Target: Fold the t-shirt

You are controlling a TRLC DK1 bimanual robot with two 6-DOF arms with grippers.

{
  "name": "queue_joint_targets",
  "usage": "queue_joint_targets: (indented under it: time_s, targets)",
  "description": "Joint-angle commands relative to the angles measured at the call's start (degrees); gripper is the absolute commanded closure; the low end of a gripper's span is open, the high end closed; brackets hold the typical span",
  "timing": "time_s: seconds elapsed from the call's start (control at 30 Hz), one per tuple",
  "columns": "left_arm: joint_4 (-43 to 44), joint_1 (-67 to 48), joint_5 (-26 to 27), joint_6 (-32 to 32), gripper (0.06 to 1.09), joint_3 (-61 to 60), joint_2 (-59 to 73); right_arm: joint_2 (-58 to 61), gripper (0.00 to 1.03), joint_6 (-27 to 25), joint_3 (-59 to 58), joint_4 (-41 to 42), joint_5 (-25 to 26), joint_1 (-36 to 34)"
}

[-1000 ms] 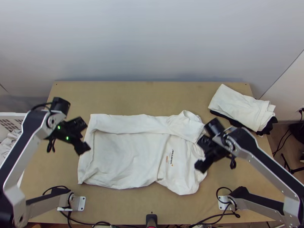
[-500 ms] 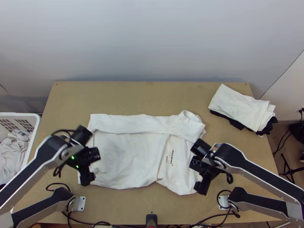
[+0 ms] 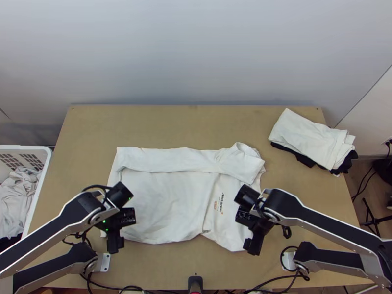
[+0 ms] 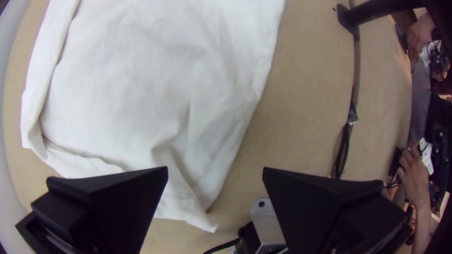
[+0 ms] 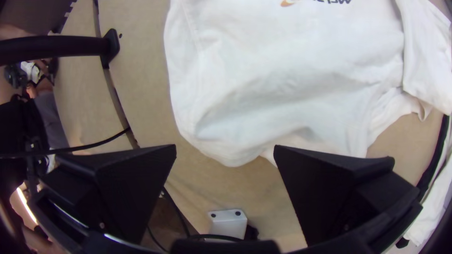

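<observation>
The white t-shirt (image 3: 166, 201) lies on the table with its far side folded over in a long strip and a sleeve part at the right end of that strip. My left gripper (image 3: 115, 245) is over the shirt's near left corner; in the left wrist view my left gripper (image 4: 215, 171) stands open, the shirt's corner (image 4: 200, 218) between and beyond its fingers. Over the near right end is my right gripper (image 3: 252, 245); my right gripper (image 5: 225, 150) is open too in the right wrist view, with the shirt's rounded edge (image 5: 230, 155) beyond its fingertips.
A folded white cloth (image 3: 311, 137) rests on black cloth at the table's far right. Left of the table stands a white basket (image 3: 44, 183) with clothes in it. A black post (image 3: 195, 283) and cables are at the near edge.
Both grippers have moved toward the table's near edge, the left one also to the right and the right one slightly to the left. The shirt lies as before.
</observation>
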Motion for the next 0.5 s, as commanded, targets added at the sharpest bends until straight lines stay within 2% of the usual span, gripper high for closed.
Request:
queue_joint_targets:
  time_s: [0.0, 0.1, 0.17, 0.47]
  targets:
    - [0.6, -4.9, -0.3, -1.8, 0.11, -4.0, -1.2, 3.6, 0.07, 0.1, 0.5, 2.0, -0.1, 2.7]
    - [0.9, -5.2, -0.4, -1.8, 0.13, -3.8, -0.8, 5.5, 0.07, 0.8, 0.7, 4.1, -0.1, 3.2]
    - [1.7, -5.2, -0.7, -1.8, 0.17, -4.2, -0.8, 6.5, 0.12, 1.1, 0.8, 5.2, -0.1, 3.9]
    - [7.5, -1.1, -3.9, -0.1, 0.17, -6.4, 0.1, 7.9, 0.18, 1.2, 0.5, 6.9, 0.0, 4.8]
